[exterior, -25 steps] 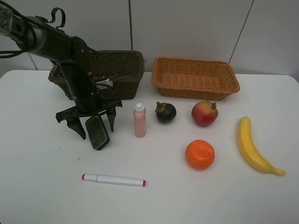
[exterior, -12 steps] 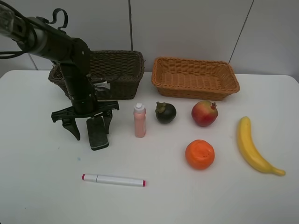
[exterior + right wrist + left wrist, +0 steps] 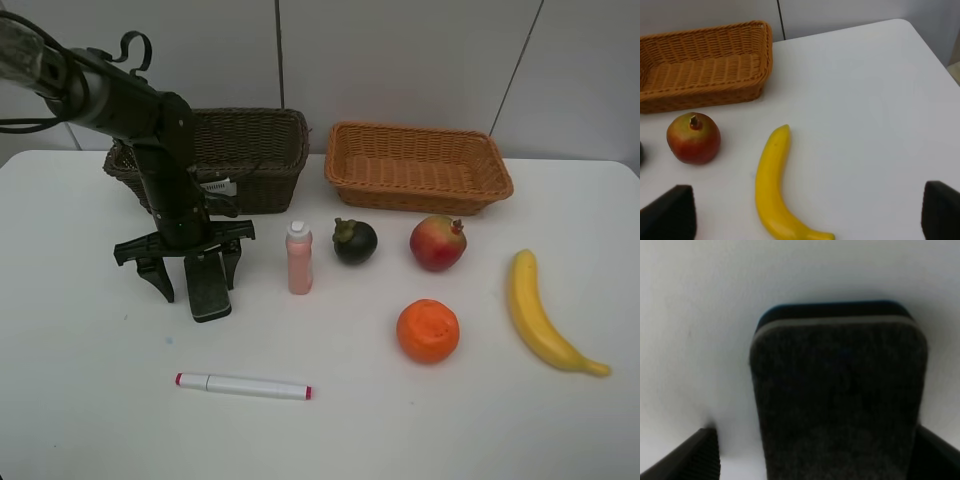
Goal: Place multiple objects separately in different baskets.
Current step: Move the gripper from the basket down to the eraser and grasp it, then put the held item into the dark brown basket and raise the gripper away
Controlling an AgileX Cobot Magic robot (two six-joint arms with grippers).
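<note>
In the high view, my left gripper hangs low over the white bench at centre left of the frame. Its jaws are spread wide, one either side of the black eraser block. The block lies flat on the bench, and its long axis runs nearly straight up and down the frame, so the jaws would close across its short width. I hold nothing yet. The deep dark brown wicker basket stands just behind the arm at upper left, and the shallow orange-tan wicker basket is at upper centre right. The small pink bottle stands just right of the gripper, near enough that I judge a sideways swing could tip it. The white red-ended marker lies well below the block, clear of it.

The left wrist view is filled by the block's dark felt face. One ribbed finger stands clear of one long side with bare bench between. The other finger sits close at the opposite side, and I cannot tell if it touches.

In the right wrist view, my right gripper is also fully open and empty. The yellow banana lies just ahead of it, lengthways between the fingers. The red pomegranate-like fruit sits beside it, in front of the tan basket, and the bench beyond is bare. For the eraser, the left arm is plainly the nearer one.
</note>
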